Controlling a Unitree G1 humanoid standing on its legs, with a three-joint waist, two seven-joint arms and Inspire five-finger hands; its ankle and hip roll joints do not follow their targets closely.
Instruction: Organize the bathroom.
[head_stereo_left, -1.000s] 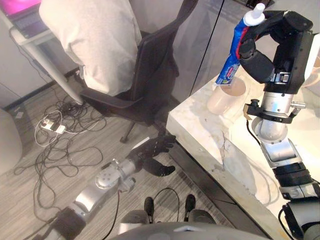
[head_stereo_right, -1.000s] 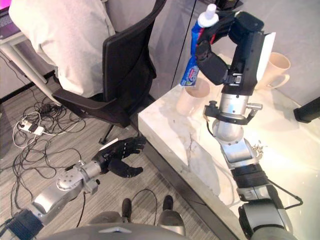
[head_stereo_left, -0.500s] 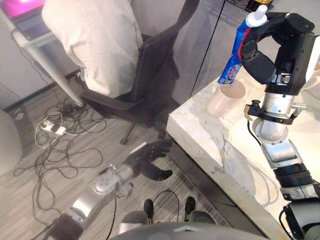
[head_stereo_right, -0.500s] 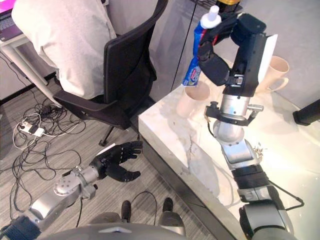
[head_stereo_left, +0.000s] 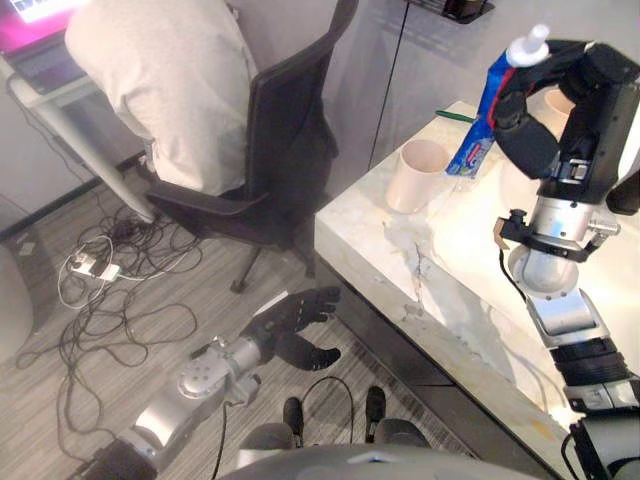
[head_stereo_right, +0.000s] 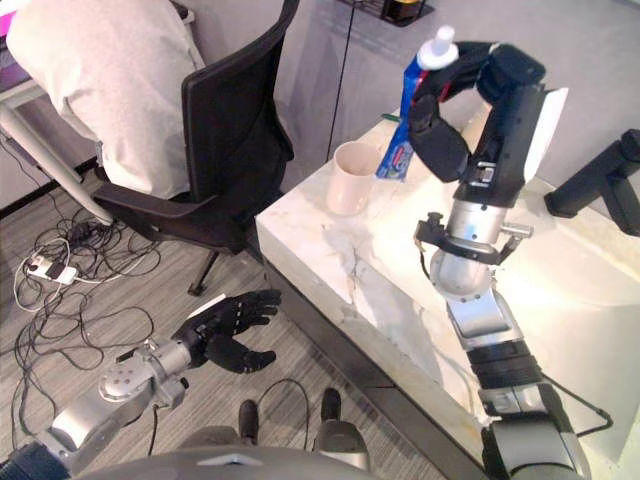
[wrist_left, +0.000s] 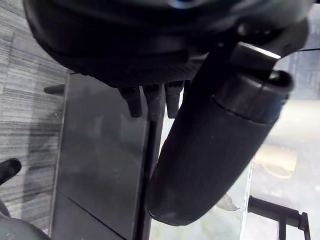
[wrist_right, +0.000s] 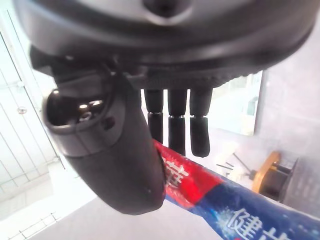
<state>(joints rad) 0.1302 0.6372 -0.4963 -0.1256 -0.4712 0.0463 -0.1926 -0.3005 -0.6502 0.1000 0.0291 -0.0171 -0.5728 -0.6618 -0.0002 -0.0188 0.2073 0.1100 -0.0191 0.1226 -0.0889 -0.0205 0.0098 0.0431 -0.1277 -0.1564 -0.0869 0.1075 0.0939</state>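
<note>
Right hand (head_stereo_right: 470, 95) raised above the marble surface (head_stereo_right: 420, 290), thumb and fingers curled round a blue-and-red toothpaste tube (head_stereo_right: 408, 115). The tube hangs slanted, white cap uppermost beside the fingertips, its flat lower end projecting below the hand, above the surface's far edge. A beige cup (head_stereo_right: 349, 178) stands upright near the far left corner, apart from the tube. Left hand (head_stereo_left: 290, 325) low over the floor beside the surface, fingers loosely extended, holding nothing.

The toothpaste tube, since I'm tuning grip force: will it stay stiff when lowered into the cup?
Probably not: the toothpaste tube hangs slightly bent below the right hand, suggesting soft walls. Its capped end seems firmer. The empty cup may tip if nudged.
</note>
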